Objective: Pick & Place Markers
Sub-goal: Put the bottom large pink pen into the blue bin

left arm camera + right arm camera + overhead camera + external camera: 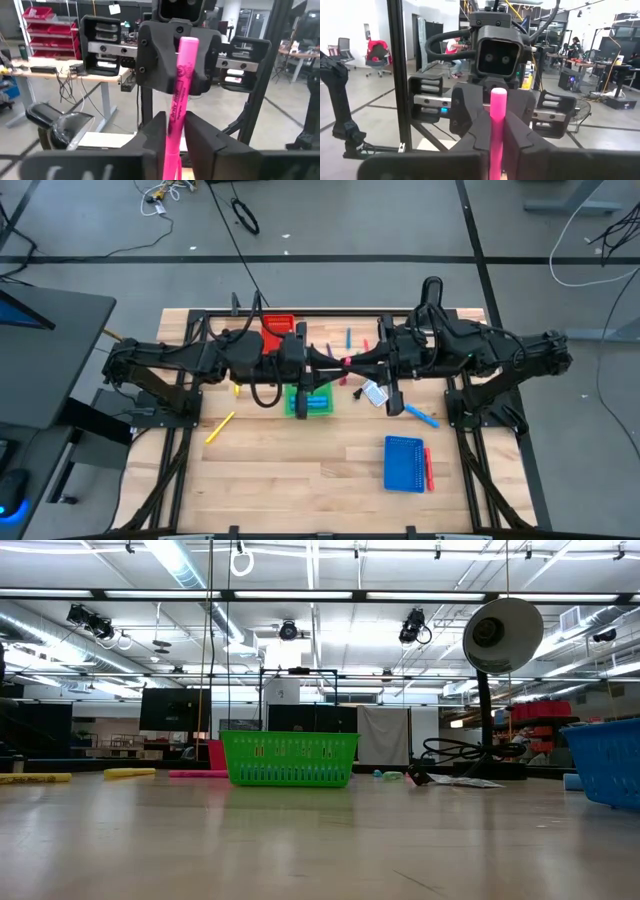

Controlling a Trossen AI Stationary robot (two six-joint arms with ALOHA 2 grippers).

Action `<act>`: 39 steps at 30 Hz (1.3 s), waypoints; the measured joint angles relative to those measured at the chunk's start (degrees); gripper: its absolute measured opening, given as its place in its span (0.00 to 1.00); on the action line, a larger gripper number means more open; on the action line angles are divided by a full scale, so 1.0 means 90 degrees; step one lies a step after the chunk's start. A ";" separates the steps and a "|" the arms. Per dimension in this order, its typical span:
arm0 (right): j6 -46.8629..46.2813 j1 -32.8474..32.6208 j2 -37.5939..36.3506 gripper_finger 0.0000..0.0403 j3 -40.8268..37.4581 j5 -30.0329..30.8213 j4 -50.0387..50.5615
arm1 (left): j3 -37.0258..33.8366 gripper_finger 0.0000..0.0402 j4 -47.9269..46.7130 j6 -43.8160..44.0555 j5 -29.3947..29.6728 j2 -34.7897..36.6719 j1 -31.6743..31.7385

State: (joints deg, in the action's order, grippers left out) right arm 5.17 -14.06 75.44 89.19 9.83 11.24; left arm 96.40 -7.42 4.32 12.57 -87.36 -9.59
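Observation:
A pink marker [345,361] stands upright in the air over the middle of the table, between my two grippers. They face each other, both pointing level. My left gripper [175,131] comes from the table's left and my right gripper [497,136] from its right, the right's fingers closed against the marker and the left's opening to let it go. Other markers lie on the table: a yellow one [220,427], a blue one [421,416] and a red one [429,468] beside the blue tray [404,463]. My left gripper is opening around the marker's barrel [174,137] to let it go, level, from the table's left, with the fingers across it. The marker stands upright, clear of the table, and its upper end [188,45] rises above the fingers. My right gripper pinches the same barrel [497,131] between its two fingers, level, from the table's right and across it. The marker's top end [498,94] sticks up above the fingers. The lower end runs past the bottom edge of both wrist views.
A red tray [278,330] sits at the far side and a green tray [312,400] under the left arm. A white-and-blue card [374,392] lies near the middle. The low view shows the green tray [290,758] and markers lying flat [130,773].

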 joint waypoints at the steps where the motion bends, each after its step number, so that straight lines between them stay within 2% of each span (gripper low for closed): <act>1: 0.0007 0.0000 -0.0015 0.04 0.0000 -0.0021 0.0056 | -0.0002 0.23 -0.0014 0.0127 -0.0027 0.0014 0.0002; 8: 0.0079 -0.0150 -0.0226 0.04 0.0005 -0.0056 0.0772 | -0.0003 0.37 -0.0526 0.0734 -0.0226 0.0316 0.0008; 11: 0.0401 -0.0328 -0.0245 0.04 0.0203 -0.0045 0.1592 | -0.0005 0.40 -0.0829 0.0886 -0.0233 0.0392 0.0005; 20: 0.1019 -0.0895 -0.0197 0.04 0.0991 -0.0061 0.4349 | -0.0005 0.40 -0.1132 0.1088 -0.0202 0.0370 0.0037; 23: 0.1343 -0.1052 -0.0197 0.04 0.1116 -0.0321 0.5115 | -0.0005 0.40 -0.1190 0.1224 -0.0132 0.0370 0.0061; 32: 0.2643 -0.1472 -0.0145 0.04 0.1132 -0.1194 0.6168 | -0.0005 0.40 -0.1175 0.1627 -0.0003 0.0372 0.0059; 39: 0.3875 -0.1867 0.0122 0.04 0.1134 -0.1114 0.6955 | -0.0005 0.40 -0.1400 0.1629 0.0009 0.0372 0.0059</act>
State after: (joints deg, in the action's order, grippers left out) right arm 40.05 -30.87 76.54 99.39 -0.20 73.83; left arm 96.36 -20.02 18.98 12.65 -84.01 -9.06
